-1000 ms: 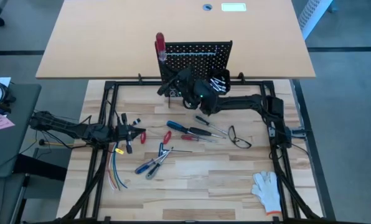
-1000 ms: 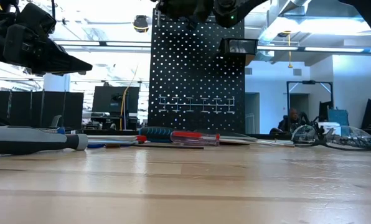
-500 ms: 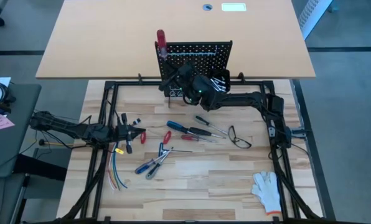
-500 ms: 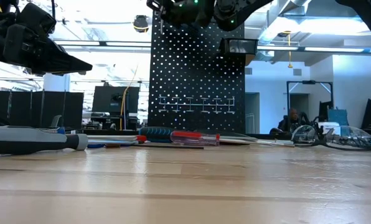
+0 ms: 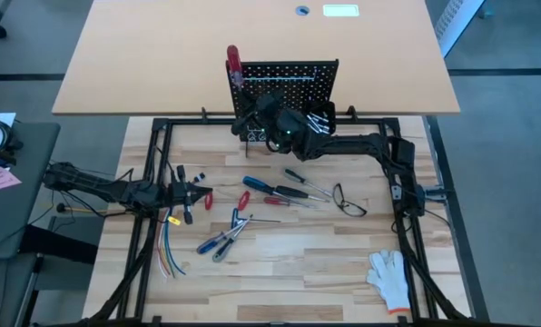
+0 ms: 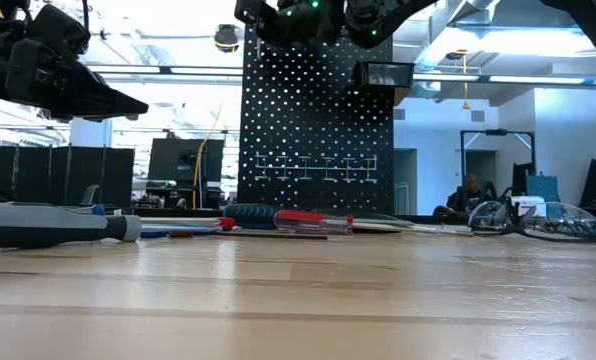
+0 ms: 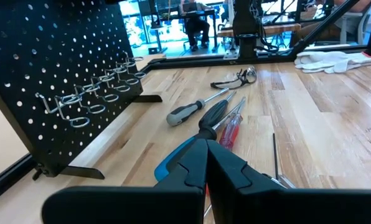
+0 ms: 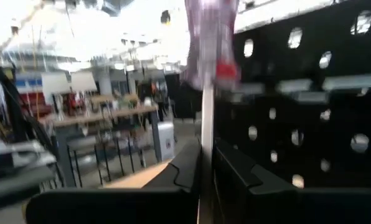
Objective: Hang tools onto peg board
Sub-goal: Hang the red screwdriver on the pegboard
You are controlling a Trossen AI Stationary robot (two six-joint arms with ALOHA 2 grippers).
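Screwdriver [image 8: 210,56] in right gripper [image 8: 205,165]

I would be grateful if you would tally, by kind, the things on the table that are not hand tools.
Peg board: 1
Pair of glasses: 1
White glove: 1
Bundle of wires: 1
Total: 4

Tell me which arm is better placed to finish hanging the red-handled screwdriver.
The right. Its gripper is around the red-handled screwdriver at the peg board's top left corner. The left gripper sits far off, by the table's left edge.
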